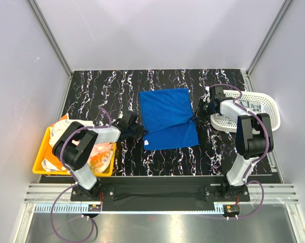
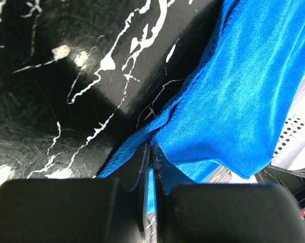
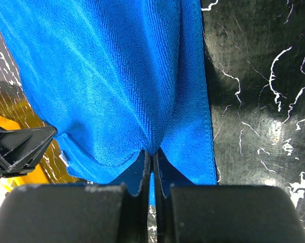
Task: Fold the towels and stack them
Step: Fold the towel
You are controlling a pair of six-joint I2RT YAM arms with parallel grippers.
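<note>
Pinching the blue towel (image 1: 167,119) from both sides, I hold it at the middle of the black, white-veined surface (image 1: 102,86). My left claw (image 2: 151,150) is clenched on the towel's left hem. Its wrist view shows the two black fingers pressed together with a sliver of blue cloth between them. My right claw (image 3: 152,154) is likewise clamped tight on the opposite hem, the terry cloth gathering into a small pucker where the fingers bite.

Seen from above, the towel lies spread between the two claws, with a crease running across it from one grip to the other. A small white tag (image 1: 147,143) shows at its near left corner.

To my left, at the edge of the surface, a yellow bin (image 1: 38,163) holds more towels in a heap. An orange-and-white patterned towel (image 1: 99,158) lies toward the bin's right side, and paler cloth (image 1: 56,131) sits by my left arm, partly hidden by it.

To my right, a white perforated basket (image 1: 266,104) sits just behind my right arm; what lies in it I cannot make out. Both claws sit low at the surface, well apart from each other, with the blue towel between them.
</note>
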